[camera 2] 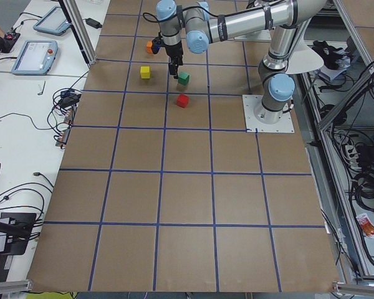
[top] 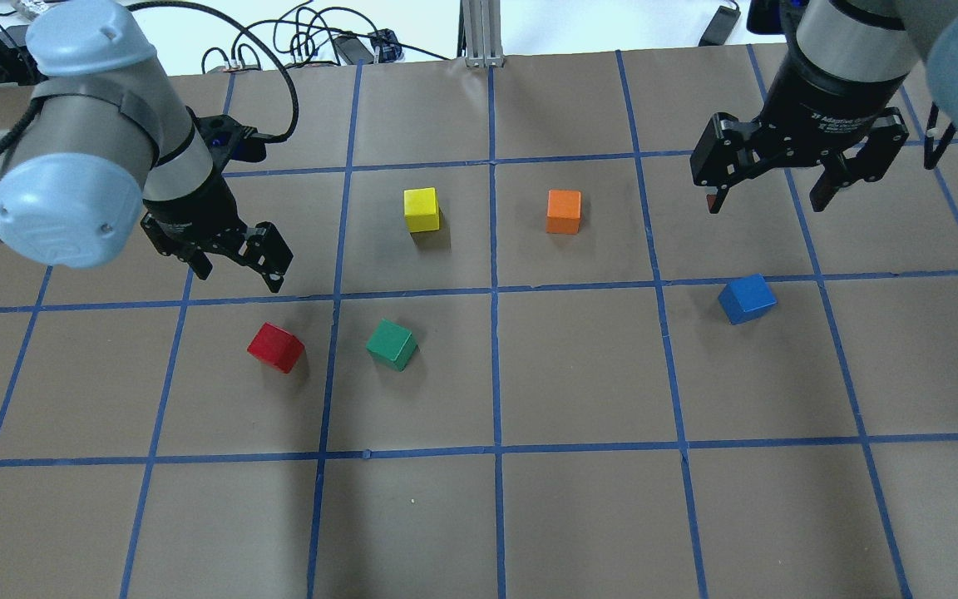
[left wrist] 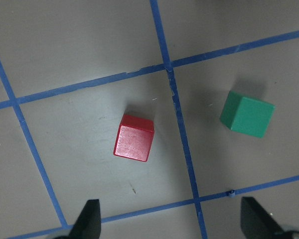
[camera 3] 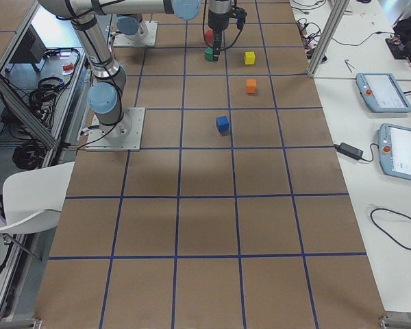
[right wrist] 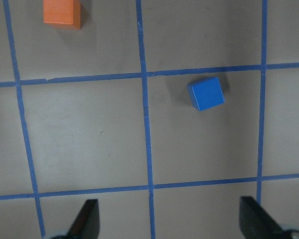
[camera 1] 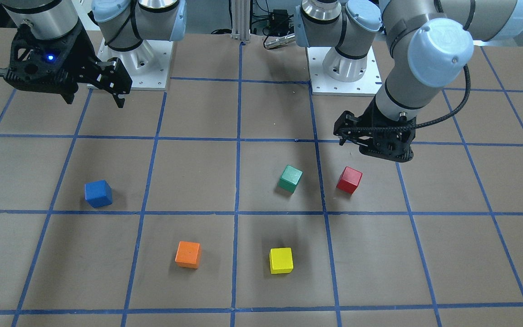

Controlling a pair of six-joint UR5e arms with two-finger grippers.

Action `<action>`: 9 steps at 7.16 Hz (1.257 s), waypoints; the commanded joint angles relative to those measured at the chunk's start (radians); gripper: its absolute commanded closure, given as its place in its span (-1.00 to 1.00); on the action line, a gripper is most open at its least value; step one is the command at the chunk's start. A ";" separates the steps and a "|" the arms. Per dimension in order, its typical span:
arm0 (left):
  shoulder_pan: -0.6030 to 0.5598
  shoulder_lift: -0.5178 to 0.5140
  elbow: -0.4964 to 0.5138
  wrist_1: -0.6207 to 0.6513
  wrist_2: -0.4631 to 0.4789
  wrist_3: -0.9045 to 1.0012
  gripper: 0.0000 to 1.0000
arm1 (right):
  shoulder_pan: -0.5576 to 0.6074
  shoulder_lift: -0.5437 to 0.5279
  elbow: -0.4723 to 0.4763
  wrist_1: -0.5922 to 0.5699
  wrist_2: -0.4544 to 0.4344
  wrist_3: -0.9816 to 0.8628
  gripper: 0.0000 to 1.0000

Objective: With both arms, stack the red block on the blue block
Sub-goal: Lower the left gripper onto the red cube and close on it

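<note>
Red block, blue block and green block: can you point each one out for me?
red block (top: 276, 347), overhead view, centre of the cube.
blue block (top: 746, 298), overhead view, centre of the cube.
green block (top: 392, 344), overhead view, centre of the cube.

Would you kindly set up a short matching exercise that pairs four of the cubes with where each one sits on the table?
Things:
1. red block
2. blue block
3. orange cube
4. yellow cube

Places:
A. far row, robot's right of the middle tape line
B. beside the green cube
C. far row, robot's left of that line
D. furthest to the robot's right

Pairs: 1-B, 2-D, 3-A, 4-C
</note>
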 commanded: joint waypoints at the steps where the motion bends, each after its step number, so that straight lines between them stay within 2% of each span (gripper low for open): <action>1: 0.037 -0.010 -0.220 0.348 0.026 0.139 -1.00 | -0.003 -0.001 0.004 0.000 -0.001 0.000 -1.00; 3: 0.041 -0.039 -0.338 0.451 0.017 0.150 -1.00 | -0.001 -0.010 0.010 0.000 -0.003 -0.001 -1.00; 5: 0.041 -0.080 -0.361 0.491 0.014 0.155 -1.00 | -0.001 -0.010 0.010 0.000 -0.001 -0.001 -1.00; 6: 0.041 -0.105 -0.361 0.537 0.012 0.156 -0.44 | -0.001 -0.010 0.011 -0.001 -0.003 -0.001 -1.00; 7: 0.041 -0.119 -0.349 0.548 0.014 0.162 0.69 | 0.001 -0.010 0.011 -0.001 -0.001 -0.001 -1.00; 8: 0.041 -0.119 -0.332 0.568 0.011 0.163 1.00 | -0.001 -0.010 0.011 -0.001 -0.001 -0.001 -1.00; 9: 0.041 -0.117 -0.318 0.568 0.011 0.161 1.00 | 0.001 -0.009 0.011 -0.006 0.000 0.000 -1.00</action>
